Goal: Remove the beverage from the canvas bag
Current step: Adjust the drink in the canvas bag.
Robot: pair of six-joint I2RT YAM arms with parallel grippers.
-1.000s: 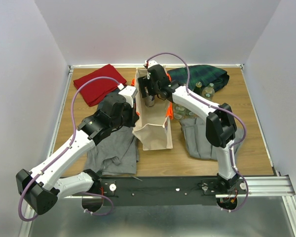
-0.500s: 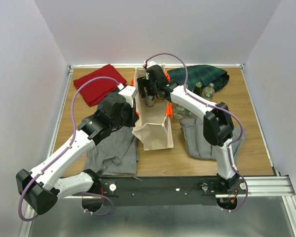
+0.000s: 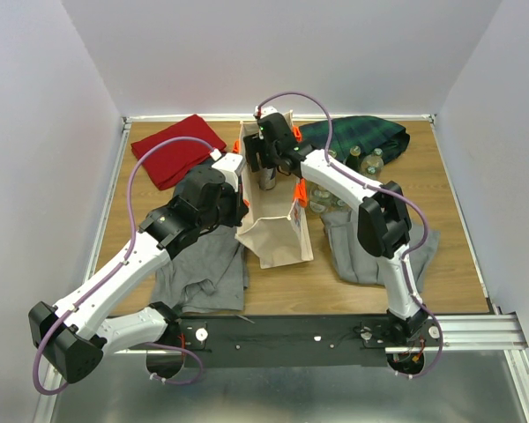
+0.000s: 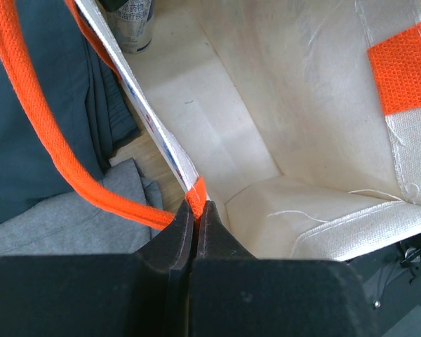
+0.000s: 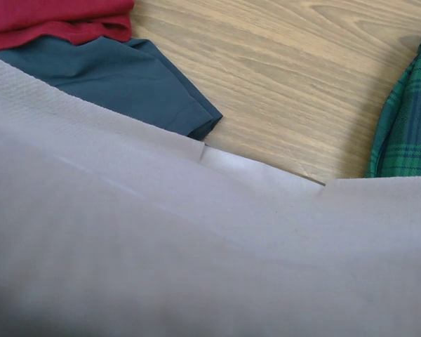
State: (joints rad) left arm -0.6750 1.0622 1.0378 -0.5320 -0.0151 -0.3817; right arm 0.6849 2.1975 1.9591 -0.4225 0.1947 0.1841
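**Can at the far end of the bag, right gripper above it**

Left of the bag (image 3: 278, 220), the left gripper (image 4: 195, 219) is pinched tight on the bag's left rim, right where the orange handle (image 4: 28, 112) is sewn on, and holds that wall out so the mouth gapes. The bag lies on the counter (image 3: 361, 295) with its long axis running from the near edge away toward the back wall.

Inside it, at the far end, sits the beverage: a can (image 3: 268, 179), upright as far as I can judge, its long axis vertical and its top facing up. In the left wrist view its base (image 4: 132, 28) shows on the bag floor, close against the left wall.

The right gripper (image 3: 266, 152) hangs at that far end, directly over the can, so the can lies straight below it. Whether its jaws are open I cannot tell; its own camera sees blurred canvas, with the counter and cloths beyond. The right arm is plainly nearer, and the reach looks to be straight down.
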